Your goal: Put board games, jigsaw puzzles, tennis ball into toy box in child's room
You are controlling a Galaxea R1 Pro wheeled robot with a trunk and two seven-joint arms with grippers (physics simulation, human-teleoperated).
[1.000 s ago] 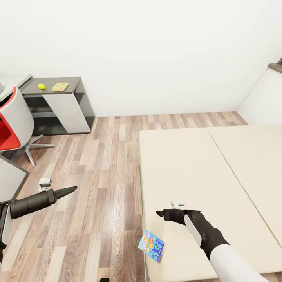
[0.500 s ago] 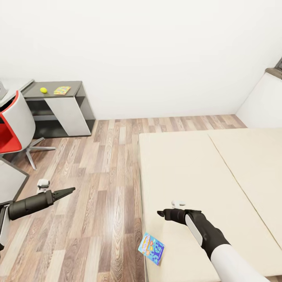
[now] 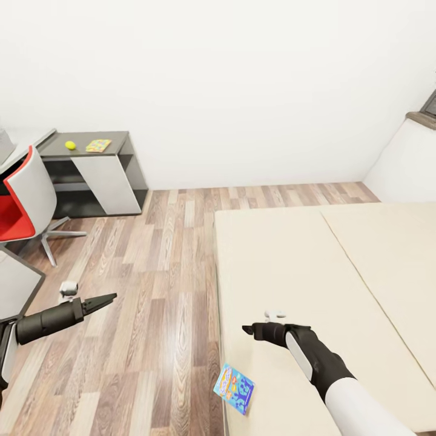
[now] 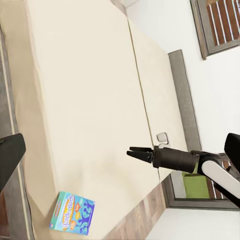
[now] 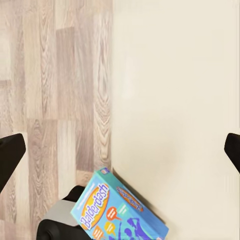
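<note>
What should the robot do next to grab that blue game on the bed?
Probably lower the right claw back toward the blue game box. The box lies at the bed's near corner by the edge, nearer the robot than the claw, which holds nothing.

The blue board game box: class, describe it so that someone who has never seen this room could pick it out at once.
Start from the large cream bed that fills the right of the head view, and follow its floor-side edge toward the robot. At that near corner lies the blue board game box, overhanging the edge, nearer the robot than the right tool. It is the one printed thing on the plain cover, lettered "Balderdash".
</note>
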